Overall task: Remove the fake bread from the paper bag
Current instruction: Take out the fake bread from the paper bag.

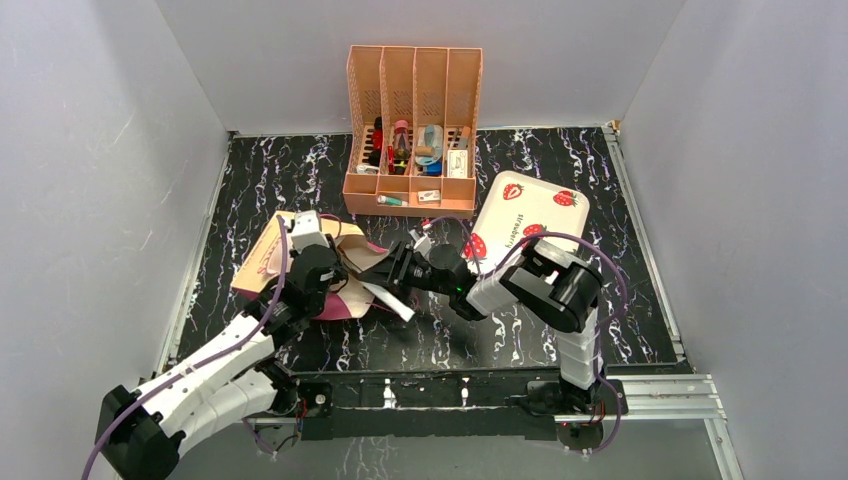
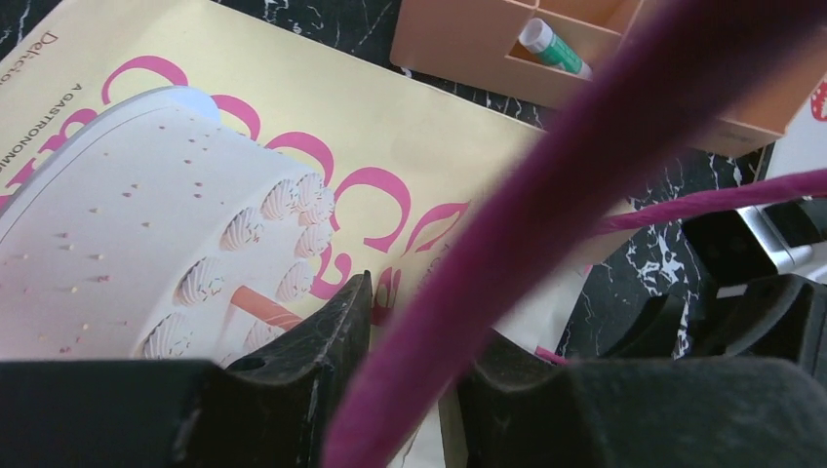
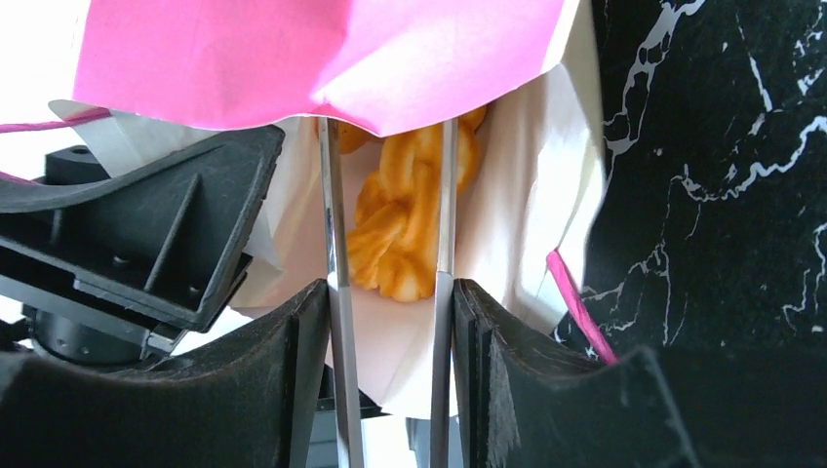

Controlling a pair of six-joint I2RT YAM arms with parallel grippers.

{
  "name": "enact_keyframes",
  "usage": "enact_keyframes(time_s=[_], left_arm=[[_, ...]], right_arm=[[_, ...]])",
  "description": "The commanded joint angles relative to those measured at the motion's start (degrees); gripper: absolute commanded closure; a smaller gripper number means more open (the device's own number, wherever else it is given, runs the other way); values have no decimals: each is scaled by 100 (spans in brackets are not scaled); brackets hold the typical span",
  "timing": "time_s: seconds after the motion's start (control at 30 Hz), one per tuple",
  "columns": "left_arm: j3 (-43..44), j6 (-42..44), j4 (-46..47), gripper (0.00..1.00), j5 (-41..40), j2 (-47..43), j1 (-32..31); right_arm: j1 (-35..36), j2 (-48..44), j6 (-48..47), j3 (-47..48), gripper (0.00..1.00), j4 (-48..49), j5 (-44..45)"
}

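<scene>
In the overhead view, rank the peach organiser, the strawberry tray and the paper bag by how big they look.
1. peach organiser.
2 and 3. paper bag and strawberry tray: too close to rank; each is partly hidden.

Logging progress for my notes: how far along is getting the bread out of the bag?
Done: nothing; no loaf shows outside the paper bag, and the strawberry tray holds none. In hand: the right gripper is in the bag's mouth, fingers either side of a knobbly loaf; grip unclear. Remaining: pulling that loaf out, then any others.
</scene>
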Motion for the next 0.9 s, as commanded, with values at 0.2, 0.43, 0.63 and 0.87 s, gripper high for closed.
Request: enact_keyframes(time_s=[0.2,0.43,0.63,0.87], left_arm=[[174,350,370,74,1046,167,-37],[164,270,271,74,843,83,-37],[267,-24,13,73,297,115,-37],[481,-345,-285,71,-444,108,-37]], right_arm=[[-26,337,27,678,49,702,-83],[-25,345,27,691,70,665,-92],[-34,126,-57,474,98,459,-106],[-34,-473,-296,-36,100,35,-95]])
